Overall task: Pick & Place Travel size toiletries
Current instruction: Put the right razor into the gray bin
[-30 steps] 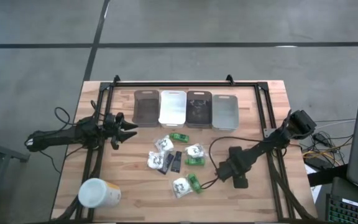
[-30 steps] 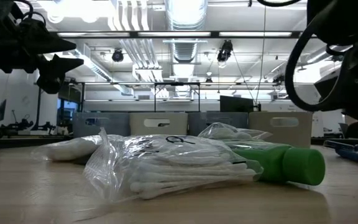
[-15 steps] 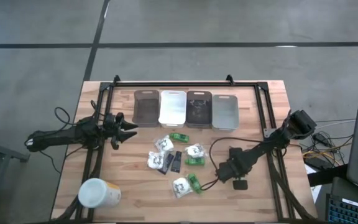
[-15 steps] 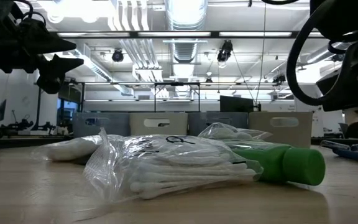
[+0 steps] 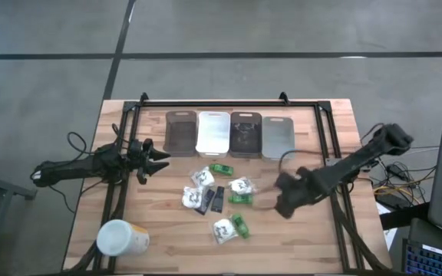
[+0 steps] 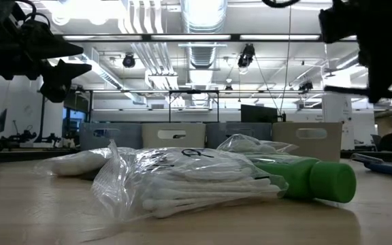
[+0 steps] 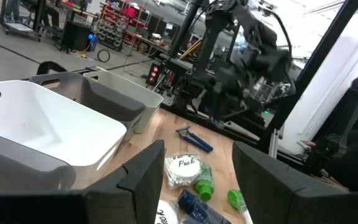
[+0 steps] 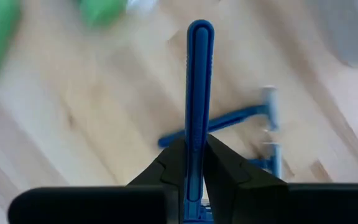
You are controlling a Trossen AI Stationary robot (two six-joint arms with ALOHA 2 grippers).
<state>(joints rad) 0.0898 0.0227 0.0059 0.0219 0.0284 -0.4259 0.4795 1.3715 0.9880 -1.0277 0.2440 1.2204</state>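
Right gripper (image 5: pixel 285 201) hung above the table (image 5: pixel 313 245), right of the toiletry pile. Its fingers (image 8: pixel 225 171) pinched a blue razor handle (image 8: pixel 195 93) upright between them; another blue razor (image 8: pixel 229 121) lay on the wood beyond. Left gripper (image 5: pixel 158 162) waited at the table's left, fingers (image 7: pixel 145 171) spread, near the white bin (image 5: pixel 212 132).

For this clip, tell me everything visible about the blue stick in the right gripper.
The blue stick is a thin, glossy, plastic-looking handle with a rounded tip and a groove down its length. The right gripper is shut on it; both dark fingers press its lower part, so it points straight out from the gripper. It is lifted clear of the wooden table. More blue razors lie on the wood beyond it.
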